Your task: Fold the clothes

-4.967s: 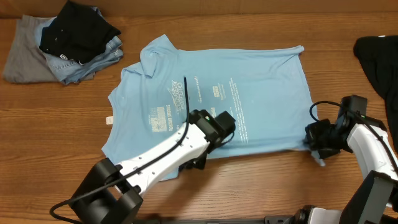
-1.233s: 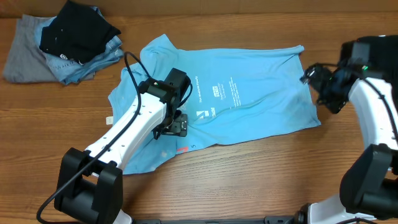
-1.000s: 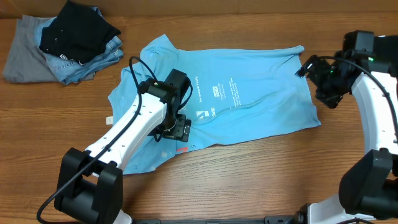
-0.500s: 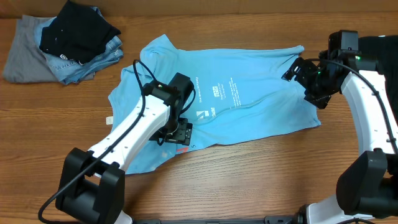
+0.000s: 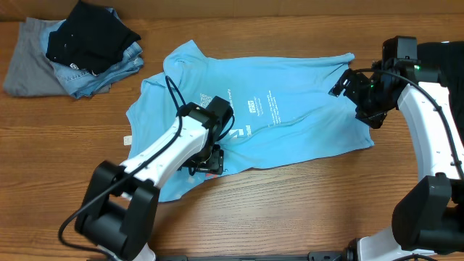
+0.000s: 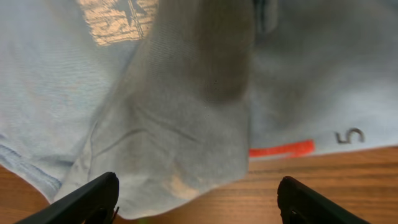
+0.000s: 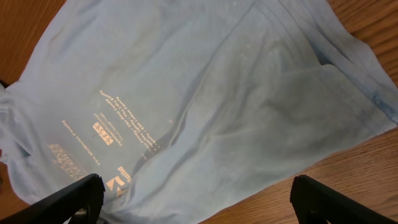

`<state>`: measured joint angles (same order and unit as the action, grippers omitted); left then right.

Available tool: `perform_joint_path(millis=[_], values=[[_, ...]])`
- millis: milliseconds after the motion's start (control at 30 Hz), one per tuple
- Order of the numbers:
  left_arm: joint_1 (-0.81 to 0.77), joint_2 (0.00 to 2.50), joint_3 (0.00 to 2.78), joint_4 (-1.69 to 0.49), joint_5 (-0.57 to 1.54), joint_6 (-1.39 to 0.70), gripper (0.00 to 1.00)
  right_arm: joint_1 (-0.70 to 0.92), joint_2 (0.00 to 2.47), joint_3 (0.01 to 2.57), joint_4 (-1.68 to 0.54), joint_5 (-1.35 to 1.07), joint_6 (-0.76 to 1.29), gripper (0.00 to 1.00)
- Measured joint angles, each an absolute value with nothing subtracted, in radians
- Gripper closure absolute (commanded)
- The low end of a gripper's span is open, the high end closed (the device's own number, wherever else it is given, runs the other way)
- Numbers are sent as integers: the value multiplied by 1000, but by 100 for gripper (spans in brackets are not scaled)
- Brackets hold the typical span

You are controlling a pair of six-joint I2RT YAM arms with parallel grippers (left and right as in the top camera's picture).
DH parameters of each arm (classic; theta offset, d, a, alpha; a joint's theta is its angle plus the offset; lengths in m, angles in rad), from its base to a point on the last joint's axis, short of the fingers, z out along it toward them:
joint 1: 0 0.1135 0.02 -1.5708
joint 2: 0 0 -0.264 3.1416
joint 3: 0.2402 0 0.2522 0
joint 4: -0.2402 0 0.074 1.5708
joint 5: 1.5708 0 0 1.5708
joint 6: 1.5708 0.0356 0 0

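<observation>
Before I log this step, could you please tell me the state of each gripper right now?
Left gripper: open, holding nothing, over the T-shirt.
Right gripper: open, holding nothing, over the T-shirt.

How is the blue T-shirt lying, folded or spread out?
The T-shirt lies mostly spread out on the table; only a strip along its near edge is turned over, showing red print.

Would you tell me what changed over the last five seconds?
The left gripper folded the T-shirt inward at its near-left hem, exposing red print, and hovers open above it. The right gripper moved from the near right corner toward the far one. The clothes pile stayed.
</observation>
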<state>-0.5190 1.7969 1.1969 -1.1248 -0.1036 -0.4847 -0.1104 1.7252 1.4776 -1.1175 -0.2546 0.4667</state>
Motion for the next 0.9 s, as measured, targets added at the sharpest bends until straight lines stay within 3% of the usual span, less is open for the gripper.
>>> perform_joint_path(millis=[100, 200, 500, 667, 900], values=[[-519, 1842, 1196, -1119, -107, -492, 18, -110, 1725, 1478, -1122, -246, 467, 0], [-519, 1879, 1195, -1118, -109, -495, 25, -110, 1725, 1478, -1122, -242, 466, 0], [-516, 1891, 1189, -1126, -139, -501, 61, -110, 1725, 1478, -1125, -235, 466, 0], [-516, 1891, 1189, -1142, -151, -503, 93, -110, 1725, 1478, -1126, -229, 467, 0], [-516, 1892, 1212, -1240, -165, -503, 96, -110, 1725, 1478, -1123, -228, 467, 0]])
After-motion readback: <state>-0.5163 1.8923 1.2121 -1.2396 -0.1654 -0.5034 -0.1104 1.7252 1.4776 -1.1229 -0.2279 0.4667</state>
